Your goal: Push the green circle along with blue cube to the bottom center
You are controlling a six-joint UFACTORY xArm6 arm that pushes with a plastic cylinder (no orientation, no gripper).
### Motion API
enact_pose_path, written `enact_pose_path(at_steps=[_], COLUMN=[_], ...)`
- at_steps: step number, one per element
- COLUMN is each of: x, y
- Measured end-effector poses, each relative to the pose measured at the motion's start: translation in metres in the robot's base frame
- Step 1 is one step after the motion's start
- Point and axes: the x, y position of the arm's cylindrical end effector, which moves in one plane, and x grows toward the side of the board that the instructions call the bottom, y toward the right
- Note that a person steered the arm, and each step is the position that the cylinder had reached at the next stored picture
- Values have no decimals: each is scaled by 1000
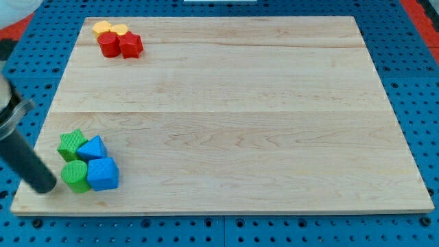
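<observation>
Camera view shows my tip (46,186) resting on the surface (226,103) just to the view's left of the green circle (75,176), close enough that contact looks likely, though I cannot tell for certain whether it touches. There is no gripper on this arm, only the dark rod, so nothing is clasped or released; the rod simply leans in from the view's left edge.

Taking the green circle as the landmark: the blue cube (103,173) sits touching it on the view's right side, a green star-shaped block (71,145) lies just above it toward the view's top, and a second blue block (91,148), of a shape I cannot make out well, sits up and to the right of it, against the cube. Far from the green circle, toward the view's top, two red blocks (120,45) and two yellow blocks (110,29) cluster together.

I judge the step in hand to be the start of the push: the pair lies near the bottom left corner, well short of the bottom centre. The next move calls for a steady sweep toward the view's right, keeping the tip behind the circle's middle so circle and cube travel together and do not fan apart.

The green circle looks like a short ribbed cylinder, upright, bright green.
</observation>
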Motion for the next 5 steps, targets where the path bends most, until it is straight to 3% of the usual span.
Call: enact_pose_path(at_steps=[1,2,3,5], x=[3,-36,-45,-40], y=[2,28,73,118])
